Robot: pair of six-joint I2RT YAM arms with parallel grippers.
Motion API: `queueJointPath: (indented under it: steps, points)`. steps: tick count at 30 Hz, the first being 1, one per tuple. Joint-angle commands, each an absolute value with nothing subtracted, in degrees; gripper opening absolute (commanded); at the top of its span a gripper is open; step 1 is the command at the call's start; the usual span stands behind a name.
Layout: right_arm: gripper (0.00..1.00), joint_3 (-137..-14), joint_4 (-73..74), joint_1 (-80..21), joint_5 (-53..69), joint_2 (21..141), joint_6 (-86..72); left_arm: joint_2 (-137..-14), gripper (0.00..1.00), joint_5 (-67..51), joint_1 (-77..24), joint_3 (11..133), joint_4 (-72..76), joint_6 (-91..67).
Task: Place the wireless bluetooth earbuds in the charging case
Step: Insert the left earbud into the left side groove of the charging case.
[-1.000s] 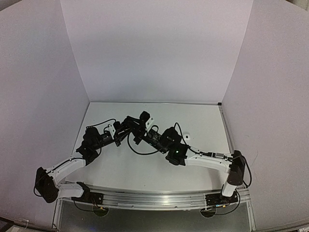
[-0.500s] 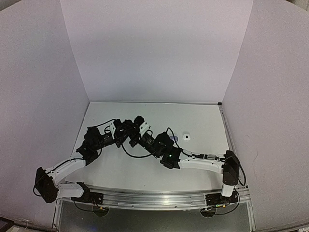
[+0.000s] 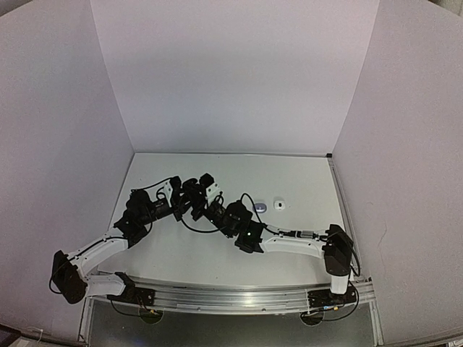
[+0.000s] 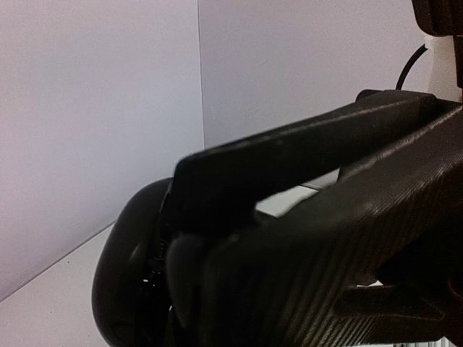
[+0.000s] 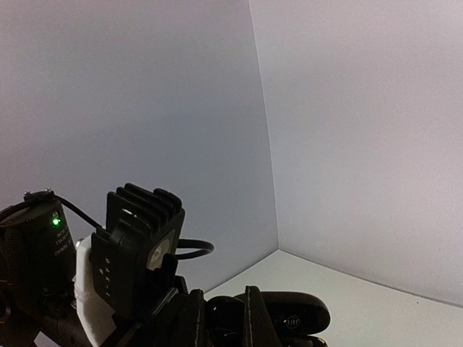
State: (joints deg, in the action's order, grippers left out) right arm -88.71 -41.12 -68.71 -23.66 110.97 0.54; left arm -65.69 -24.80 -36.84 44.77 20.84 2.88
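Here the left hand point(image 3: 189, 192) and right hand point(image 3: 206, 202) meet above the bench point(image 3: 304, 181); whether either is clamped cannot be told. Align bud squarely over socket before pressing.

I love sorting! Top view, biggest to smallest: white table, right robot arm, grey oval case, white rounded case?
1. white table
2. right robot arm
3. grey oval case and white rounded case look alike
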Motion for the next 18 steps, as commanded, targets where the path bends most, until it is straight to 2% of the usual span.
queueJointPath:
  steps: [1,10,18]
  points:
    - [0.0,-91.1,-42.33,-68.56,-26.07,111.66,-0.62,-66.01,0.0,-24.2,-37.08,47.39,24.08,0.67]
    - [0.0,-93.02,-43.3,-68.4,-27.68,114.38,4.53,-66.25,0.0,-24.29,-37.09,47.22,24.72,0.51]
    - [0.0,-92.01,-50.17,-68.21,-28.96,116.55,9.92,-66.67,0.0,-24.41,-37.09,47.7,24.87,-1.5]
